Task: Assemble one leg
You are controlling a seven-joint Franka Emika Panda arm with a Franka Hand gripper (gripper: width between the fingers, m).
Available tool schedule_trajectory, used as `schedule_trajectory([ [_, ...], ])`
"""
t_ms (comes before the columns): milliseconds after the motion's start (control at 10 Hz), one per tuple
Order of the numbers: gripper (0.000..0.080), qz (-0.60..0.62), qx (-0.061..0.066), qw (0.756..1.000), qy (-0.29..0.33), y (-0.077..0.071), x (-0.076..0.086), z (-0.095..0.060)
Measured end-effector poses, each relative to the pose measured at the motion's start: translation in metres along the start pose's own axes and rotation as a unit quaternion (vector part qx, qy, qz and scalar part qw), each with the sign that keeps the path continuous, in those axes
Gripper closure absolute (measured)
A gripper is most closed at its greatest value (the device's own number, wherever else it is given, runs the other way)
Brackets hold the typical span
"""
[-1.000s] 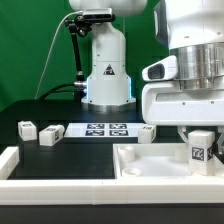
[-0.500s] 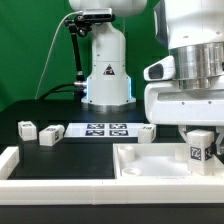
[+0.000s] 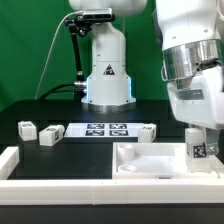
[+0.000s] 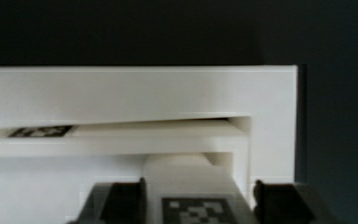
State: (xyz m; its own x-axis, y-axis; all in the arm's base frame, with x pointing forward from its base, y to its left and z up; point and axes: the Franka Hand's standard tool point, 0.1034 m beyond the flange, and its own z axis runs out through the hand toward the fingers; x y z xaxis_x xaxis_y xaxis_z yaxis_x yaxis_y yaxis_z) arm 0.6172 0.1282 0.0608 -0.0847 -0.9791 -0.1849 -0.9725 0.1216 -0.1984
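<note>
- Near the worktop's left edge: two spare legs (image 3: 26, 128) (image 3: 48, 135), small white blocks with black-and-white tags, lying loose and just beside each other.
- Toward the middle of the back edge: marker board (image 3: 106, 129), flat and white, with a further small white block (image 3: 147, 130) just off its right end.
- Along the front edge: a white rail (image 3: 60, 186), with a side rail running back at its left end.
- Toward the front right corner: tabletop (image 3: 150, 160), a large white tray with a raised rim.
- Over the tabletop's right side, near the worktop's right edge: gripper (image 3: 200, 146), closed on the leg (image 3: 200, 149), fingers (image 4: 119, 205) pressed to its two sides in the wrist view.
- Leg's look: small white plastic block, held upright, a square black-and-white tag on the face toward the exterior camera and another on the face toward the wrist camera (image 4: 199, 210).
- Leg's place: low over the tabletop's right part; whether touching it or just above, cannot tell.
- Step in hand, as a judgement: screwing the leg into a corner socket of the tabletop.
- To do it well: keep the leg upright, line up over the socket before lowering, turn it about its upright axis without tilting, release only once seated.
- Risk: catching the rim, or the leg twisting between the fingers if pushed off-centre.
</note>
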Motion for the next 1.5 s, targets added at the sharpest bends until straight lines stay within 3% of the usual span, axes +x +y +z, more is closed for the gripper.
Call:
schedule_trajectory([
  [200, 0.0506, 0.127, -0.001, 0.992, -0.008, 0.002, -0.004, 0.001],
  [400, 0.0506, 0.117, -0.001, 0.993, -0.008, 0.002, -0.004, 0.001],
  [500, 0.0333, 0.083, -0.001, 0.997, -0.007, 0.002, -0.003, 0.001],
  [600, 0.0333, 0.069, -0.004, 0.998, -0.008, 0.002, -0.004, 0.001],
  [700, 0.0193, 0.01, -0.005, 1.0, -0.007, 0.002, -0.005, 0.001],
  [900, 0.0163, -0.126, -0.006, 0.992, -0.002, 0.001, -0.004, 0.001],
  [1200, 0.015, -0.321, -0.009, 0.947, 0.009, -0.002, -0.001, -0.001],
  [1500, 0.015, -0.498, -0.013, 0.867, 0.021, -0.008, 0.006, -0.007],
])
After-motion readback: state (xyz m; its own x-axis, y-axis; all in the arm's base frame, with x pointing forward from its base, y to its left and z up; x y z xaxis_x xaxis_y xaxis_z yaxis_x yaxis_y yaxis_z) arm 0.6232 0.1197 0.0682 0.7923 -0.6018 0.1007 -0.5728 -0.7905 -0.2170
